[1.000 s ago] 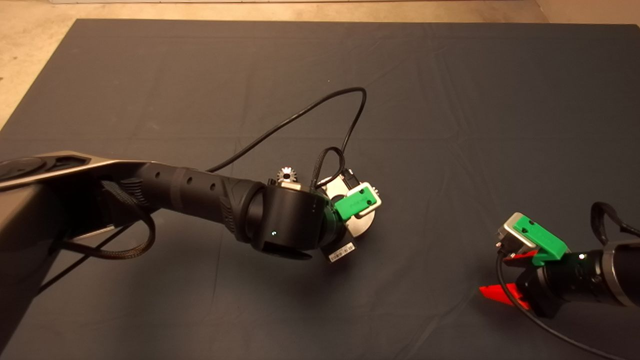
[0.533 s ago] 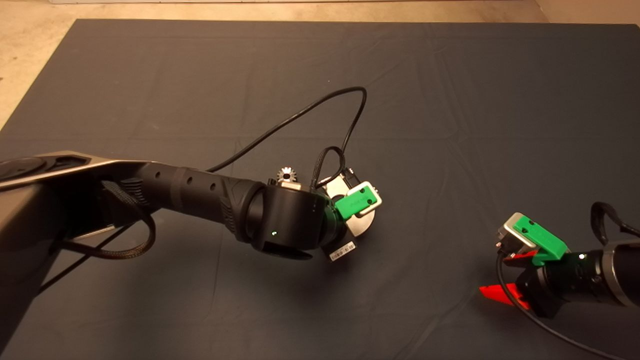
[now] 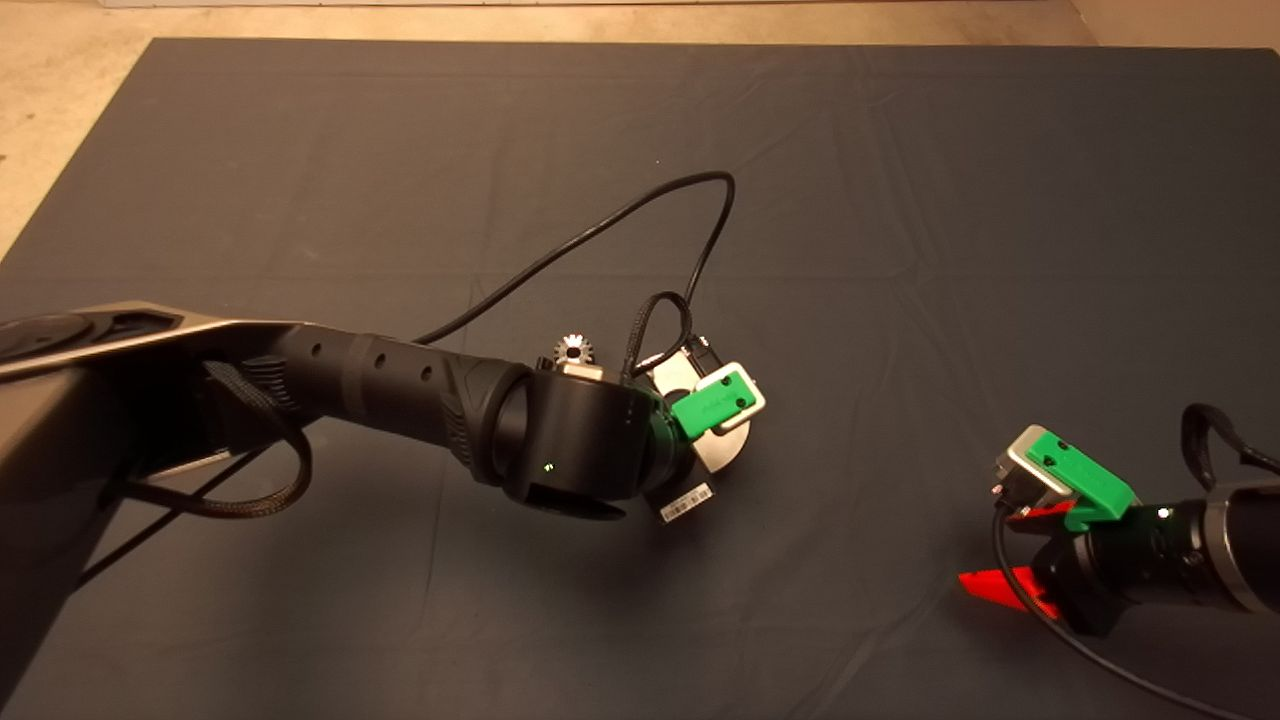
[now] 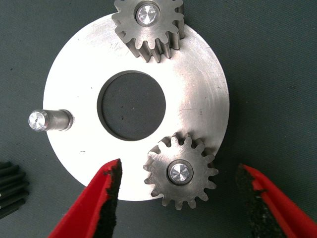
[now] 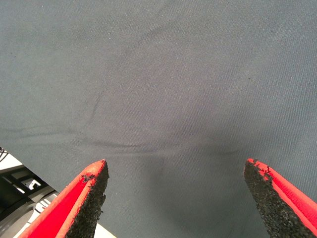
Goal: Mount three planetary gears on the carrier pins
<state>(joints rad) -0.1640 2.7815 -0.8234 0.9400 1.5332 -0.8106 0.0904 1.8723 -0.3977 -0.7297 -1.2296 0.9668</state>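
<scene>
Planetary gears (image 4: 181, 172) sit on two of the disc's (image 4: 198, 89) carrier pins (image 4: 38, 120); a third gear (image 3: 573, 348) apparently lies beside the disc. The left gripper (image 4: 181, 198) hovers released around one seated gear. The right gripper (image 3: 1010, 560) waits, spread.

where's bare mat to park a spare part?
The dark mat is bare behind the cable loop, and between carrier disc and right pincer. Crowded: mid-mat, where left pincer straddles a seated gear, loose gear beside.
</scene>
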